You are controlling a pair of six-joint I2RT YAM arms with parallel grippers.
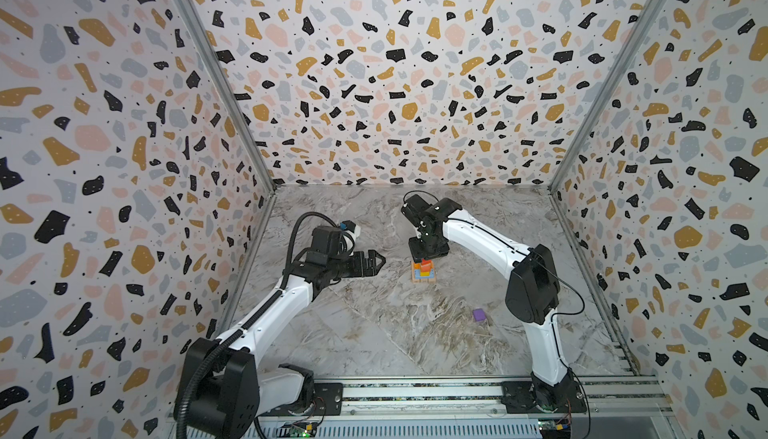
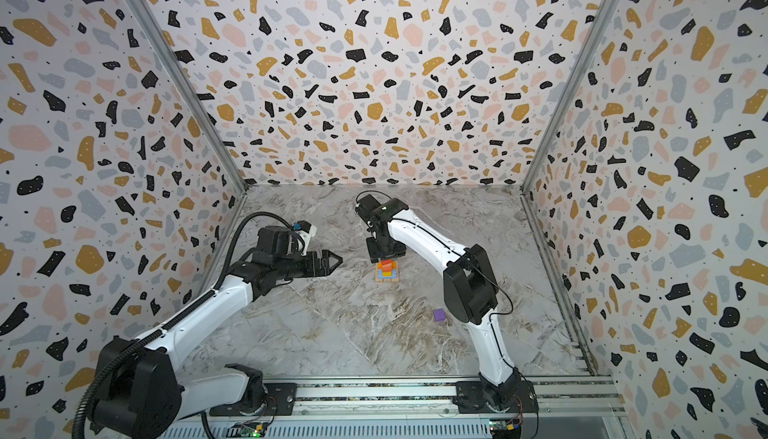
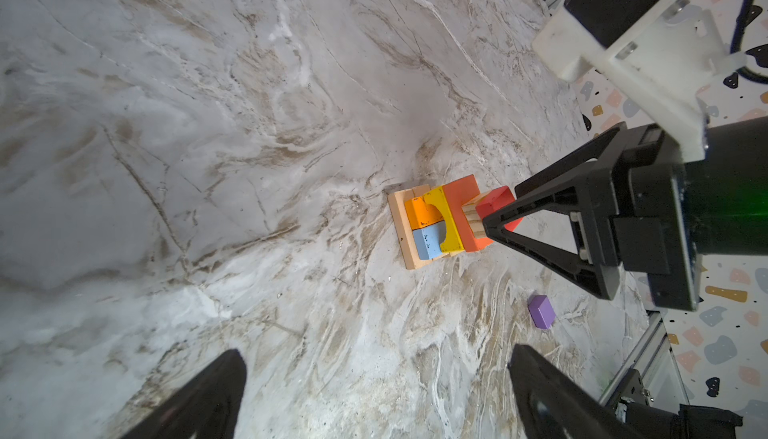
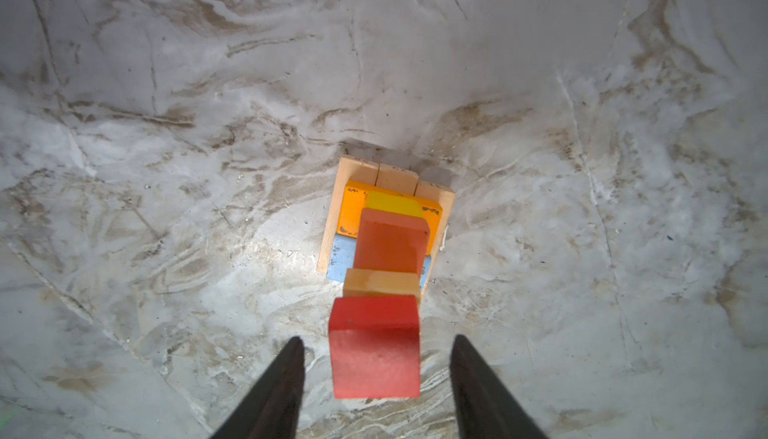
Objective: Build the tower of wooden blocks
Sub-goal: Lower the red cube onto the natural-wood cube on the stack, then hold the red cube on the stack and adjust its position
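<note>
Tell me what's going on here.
The right gripper hangs over the tower, its fingers open either side of the red cube on top, not touching it. The left gripper is open and empty beside the tower. A purple cube lies alone on the table.

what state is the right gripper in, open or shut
Open: the right gripper shows gaps both sides of the red cube in its wrist view.
</note>
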